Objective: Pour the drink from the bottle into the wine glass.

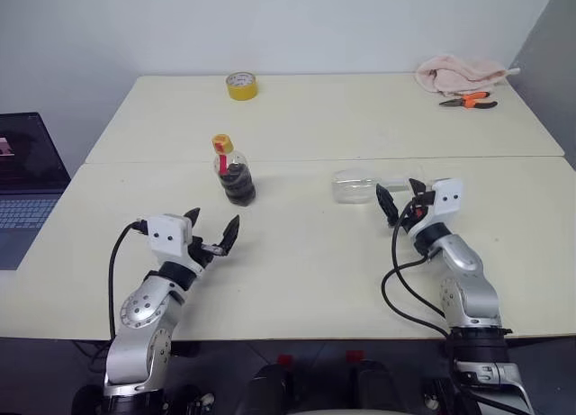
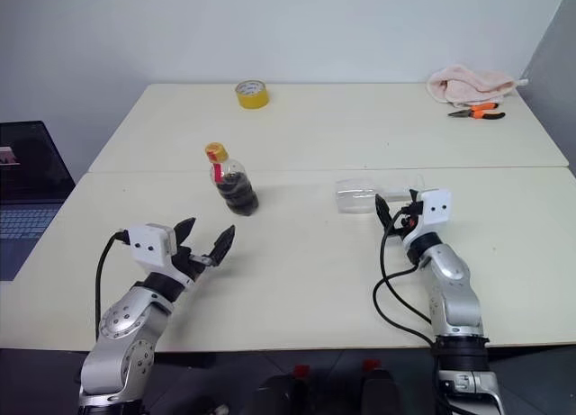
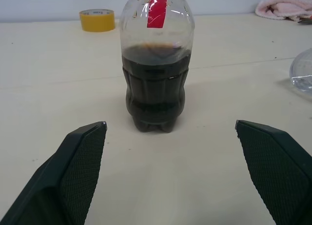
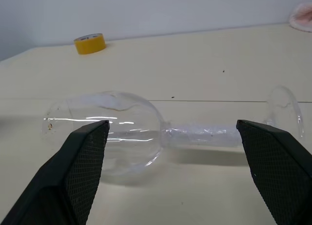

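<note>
The bottle [image 1: 236, 174] stands upright left of the table's middle, with a yellow cap [image 1: 221, 143] and a red strip at its neck. The dark drink [image 3: 156, 83] fills its lower half. My left gripper [image 1: 214, 219] is open just in front of it, a short way off, its fingers [image 3: 78, 166] spread wider than the bottle. The wine glass [image 1: 360, 185] lies on its side to the right, bowl [image 4: 122, 132] toward the bottle and foot [image 4: 285, 108] toward the right. My right gripper [image 1: 397, 188] is open close in front of the stem [image 4: 204, 135], not touching it.
A yellow tape roll [image 1: 241, 85] sits at the table's far edge. A pink cloth [image 1: 459, 73] and orange-handled pliers [image 1: 468, 100] lie at the far right corner. A laptop [image 1: 22, 176] stands off the table's left side. A seam [image 1: 306, 160] crosses the table behind the bottle.
</note>
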